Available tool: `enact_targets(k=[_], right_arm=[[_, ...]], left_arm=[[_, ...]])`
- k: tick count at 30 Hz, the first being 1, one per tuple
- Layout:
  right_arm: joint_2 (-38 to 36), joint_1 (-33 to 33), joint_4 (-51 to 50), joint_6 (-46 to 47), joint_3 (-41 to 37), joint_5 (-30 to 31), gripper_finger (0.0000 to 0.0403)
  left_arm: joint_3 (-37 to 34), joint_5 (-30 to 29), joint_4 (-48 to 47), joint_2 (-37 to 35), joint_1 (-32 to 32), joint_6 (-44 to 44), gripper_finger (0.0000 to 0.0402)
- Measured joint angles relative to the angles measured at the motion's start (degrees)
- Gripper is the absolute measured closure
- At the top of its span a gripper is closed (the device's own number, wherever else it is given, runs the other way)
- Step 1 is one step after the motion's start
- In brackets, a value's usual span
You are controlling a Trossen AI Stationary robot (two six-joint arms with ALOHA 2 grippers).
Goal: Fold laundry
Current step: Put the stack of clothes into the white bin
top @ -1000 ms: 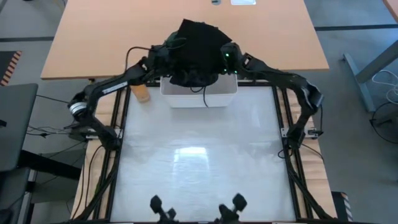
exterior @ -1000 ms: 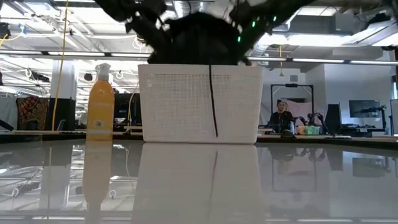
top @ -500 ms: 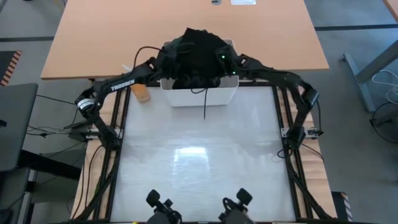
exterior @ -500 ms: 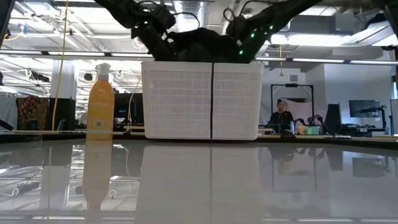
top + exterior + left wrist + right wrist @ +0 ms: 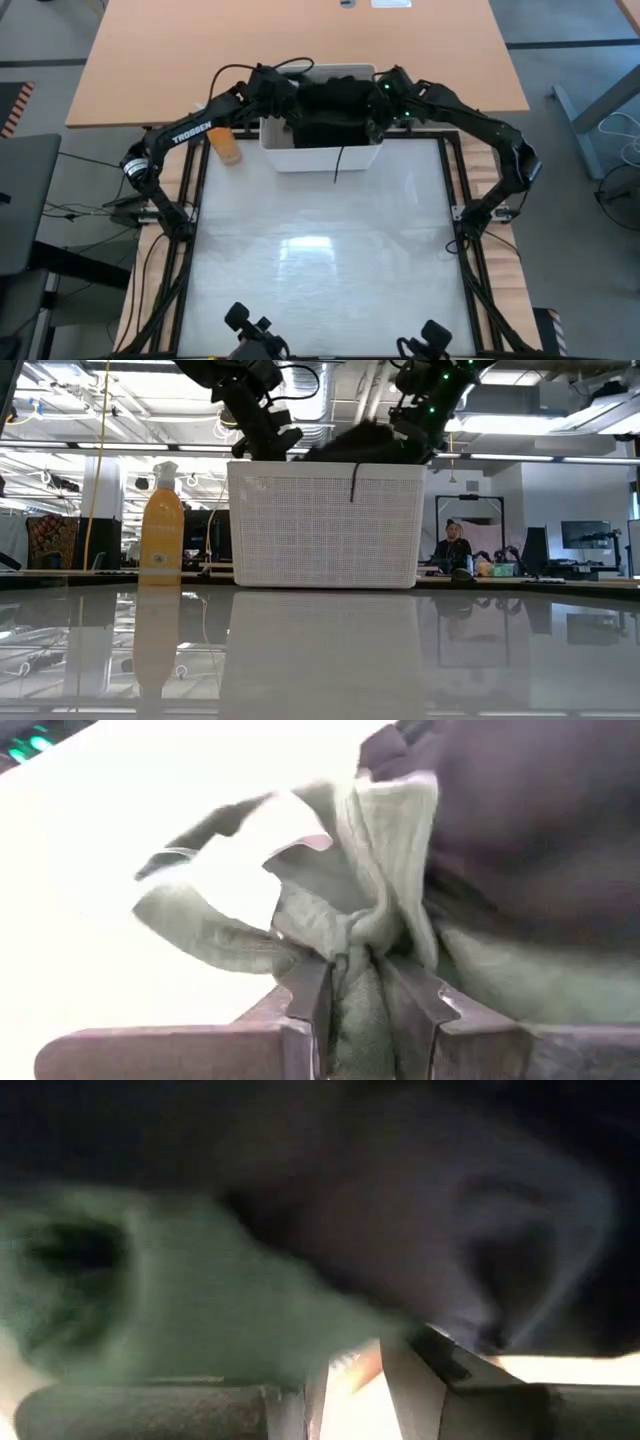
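Note:
The laundry [image 5: 335,105], a dark heap, lies in the white bin [image 5: 320,158] at the table's far edge and shows just over the bin's rim [image 5: 370,445]. A thin dark cord [image 5: 352,480] from it hangs over the bin's front wall. My left gripper [image 5: 285,100] stands at the heap's left side, shut on grey-green cloth [image 5: 350,920]. My right gripper [image 5: 378,110] stands at the heap's right side over dark cloth [image 5: 400,1210]. Its fingers [image 5: 420,1370] are apart, with light showing between them. My left gripper pinches a bunched fold of the grey-green cloth [image 5: 355,982] between its two fingers; several layers are gathered there. The fingers come slanting down from the table's left. The cloth spreads out beyond the fingertips and joins the heap in the bin.
An orange spray bottle [image 5: 162,525] stands on the table left of the bin. A wooden tabletop [image 5: 200,50] lies beyond the bin. The glossy white table surface [image 5: 320,260] stretches from the bin to the near edge.
The laundry, held up in a tall bundle above the bin, has sunk into it and now shows only just over the rim. The right gripper has moved toward the table's right. The hanging cord now reaches less far down the bin's front.

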Motion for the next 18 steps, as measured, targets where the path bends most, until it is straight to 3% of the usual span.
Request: enact_targets(k=[4, 14, 18], right_arm=[[0.03, -0.08, -1.38, -0.49, 0.0, 0.29, 0.0285], [0.43, 2.46, -5.22, -4.32, 0.11, 1.99, 0.0285], [-1.13, 2.45, -8.54, -5.08, 4.96, 2.23, 0.0285]], left_arm=[[0.02, -3.7, -0.05, 0.0, 0.0, 2.22, 0.0349], [0.02, -6.21, -0.16, -2.18, 0.02, 5.81, 0.0349], [0.27, -7.49, -0.34, -4.89, 0.02, 8.41, 0.0349]])
